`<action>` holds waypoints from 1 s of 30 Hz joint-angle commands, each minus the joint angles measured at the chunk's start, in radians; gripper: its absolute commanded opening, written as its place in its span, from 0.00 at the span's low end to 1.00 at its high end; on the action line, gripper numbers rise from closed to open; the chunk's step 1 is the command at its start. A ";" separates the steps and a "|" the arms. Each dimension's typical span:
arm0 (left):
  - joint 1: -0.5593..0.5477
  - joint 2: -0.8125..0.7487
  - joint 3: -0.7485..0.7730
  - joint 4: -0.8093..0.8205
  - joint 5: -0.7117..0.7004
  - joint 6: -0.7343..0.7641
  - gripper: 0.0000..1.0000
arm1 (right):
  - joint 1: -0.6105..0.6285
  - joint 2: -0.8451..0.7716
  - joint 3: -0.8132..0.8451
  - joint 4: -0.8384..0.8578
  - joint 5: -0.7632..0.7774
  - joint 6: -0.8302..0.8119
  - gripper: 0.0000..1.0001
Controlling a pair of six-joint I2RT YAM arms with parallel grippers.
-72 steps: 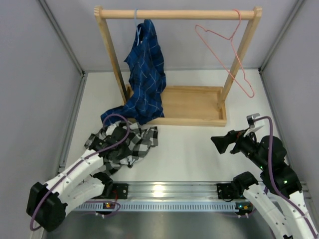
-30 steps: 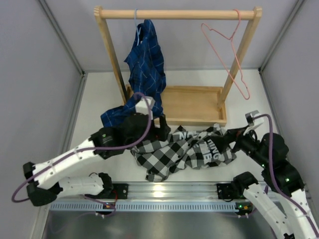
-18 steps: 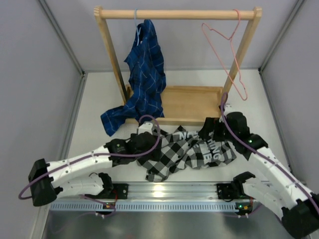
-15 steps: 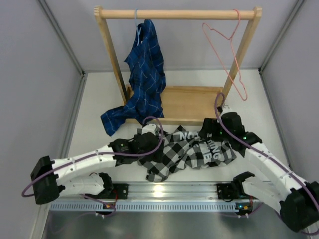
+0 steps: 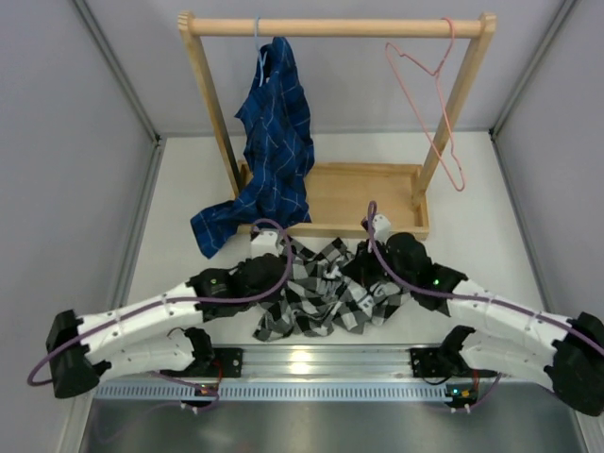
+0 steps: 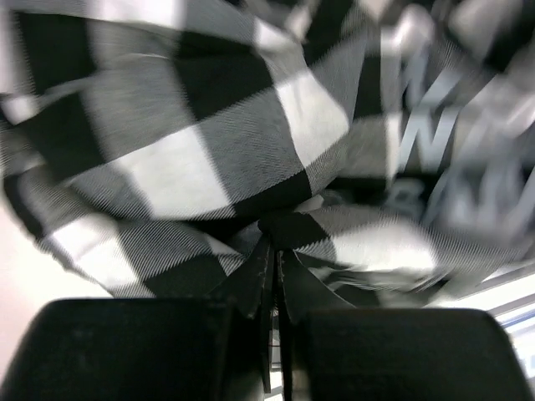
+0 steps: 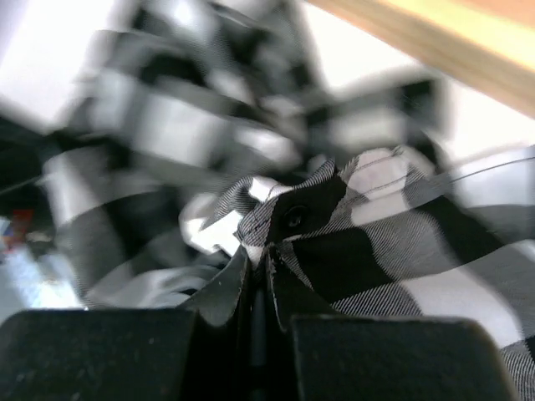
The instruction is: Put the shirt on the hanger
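Both grippers have a hold of the black-and-white big-check soft fabric shirt, which is bunched in a heap on the table just in front of the light wooden clothes rack. The left gripper has its fingers pinched right together, with a fold of the checks caught at the tips. The right gripper is the same deal, fingers closed on a crease of the cloth. Both arms reach low and forward from the near edge and angle inward, so the wrists end up close together over the heap, one on each side. Further back, the thin pink wire hanger hangs off the right end of the rack's top rail, well apart from the shirt. A dark blue shirt with thin light lines hangs at the rail's left end.
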 commanded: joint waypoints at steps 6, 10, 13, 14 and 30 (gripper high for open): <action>-0.001 -0.444 0.068 -0.249 -0.243 -0.084 0.00 | 0.699 -0.203 -0.229 0.371 0.754 0.282 0.00; -0.001 -0.511 0.118 -0.360 -0.306 -0.143 0.00 | 0.881 -0.019 -0.172 0.356 0.798 0.351 0.16; -0.001 -0.525 0.138 -0.395 -0.335 -0.173 0.17 | 1.003 0.121 -0.023 0.165 0.842 0.398 0.64; -0.001 -0.522 0.146 -0.412 -0.340 -0.178 0.29 | 1.061 0.133 0.011 0.100 0.930 0.417 0.70; -0.001 -0.483 0.170 -0.424 -0.314 -0.167 0.98 | 0.273 -0.129 -0.002 -0.269 0.434 0.314 0.90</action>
